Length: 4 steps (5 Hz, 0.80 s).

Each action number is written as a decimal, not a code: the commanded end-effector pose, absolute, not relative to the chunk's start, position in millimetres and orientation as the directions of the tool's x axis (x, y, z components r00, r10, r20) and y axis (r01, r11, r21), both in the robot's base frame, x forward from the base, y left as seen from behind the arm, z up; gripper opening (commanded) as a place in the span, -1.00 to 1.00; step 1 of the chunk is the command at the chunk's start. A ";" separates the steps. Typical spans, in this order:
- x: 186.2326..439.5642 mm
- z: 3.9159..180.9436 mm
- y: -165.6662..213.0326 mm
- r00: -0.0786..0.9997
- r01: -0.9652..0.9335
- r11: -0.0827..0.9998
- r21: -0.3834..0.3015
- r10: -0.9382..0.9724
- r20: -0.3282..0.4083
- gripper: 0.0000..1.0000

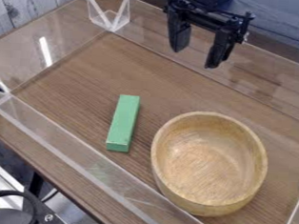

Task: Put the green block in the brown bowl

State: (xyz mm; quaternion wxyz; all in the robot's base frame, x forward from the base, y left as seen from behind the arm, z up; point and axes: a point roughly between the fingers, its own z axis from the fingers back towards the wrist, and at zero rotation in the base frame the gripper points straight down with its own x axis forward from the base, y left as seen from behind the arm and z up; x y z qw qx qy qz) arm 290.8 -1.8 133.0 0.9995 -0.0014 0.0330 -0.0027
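The gripper (199, 47) hangs at twelve o'clock, jaws wide and empty. The green block (123, 122) lies flat at nine o'clock of the brown bowl (210, 163). A misaligned descent could nudge the block aside.

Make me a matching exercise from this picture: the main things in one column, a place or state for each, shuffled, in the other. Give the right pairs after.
Things:
1. green block
2. brown bowl
3. hand
4. clear plastic piece

Places or states:
A. open, hanging above the table at the back
B. empty, at the front right
C. lying flat on the wood, left of the bowl
D. at the far left corner

Pairs: 1-C, 2-B, 3-A, 4-D
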 end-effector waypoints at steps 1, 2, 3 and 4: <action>285.7 125.2 0.9 0.996 0.010 1.000 0.000 -0.010 -0.086 1.00; 266.3 119.7 12.2 0.996 0.014 1.000 0.001 -0.013 -0.088 1.00; 242.8 114.0 28.3 0.997 0.006 1.000 0.006 -0.006 -0.071 1.00; 226.4 106.2 44.7 0.997 -0.006 1.000 0.013 0.007 -0.073 1.00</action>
